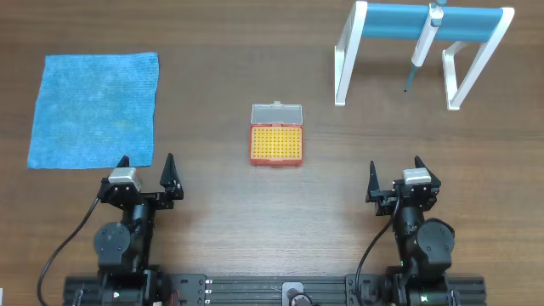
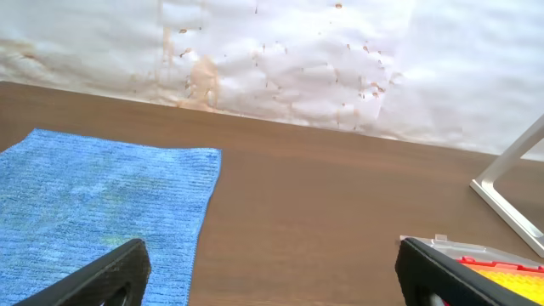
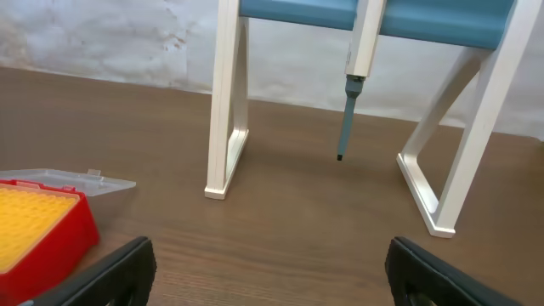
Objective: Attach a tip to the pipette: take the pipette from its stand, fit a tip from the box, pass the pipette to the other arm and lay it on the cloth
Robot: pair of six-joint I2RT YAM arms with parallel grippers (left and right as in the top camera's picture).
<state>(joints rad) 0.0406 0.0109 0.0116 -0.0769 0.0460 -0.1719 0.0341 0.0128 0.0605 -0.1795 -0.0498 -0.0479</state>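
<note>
The pipette [image 1: 422,49] hangs on its white stand with a blue bar [image 1: 425,21] at the far right; in the right wrist view the pipette [image 3: 355,76] points down between the stand's legs [image 3: 228,110]. An open red tip box [image 1: 276,143] full of yellow tips sits mid-table, its clear lid folded back. The tip box [image 3: 34,225] and tip box [image 2: 489,262] show at the sides of both wrist views. A blue cloth [image 1: 95,109] lies flat at the far left. My left gripper [image 1: 146,170] and right gripper [image 1: 395,173] stand open near the arm bases, holding nothing.
Brown wooden tabletop [image 1: 212,221] with free room between the grippers and the box. A white papered wall [image 2: 297,59] rises behind the table's far edge. Black cables trail from both arm bases.
</note>
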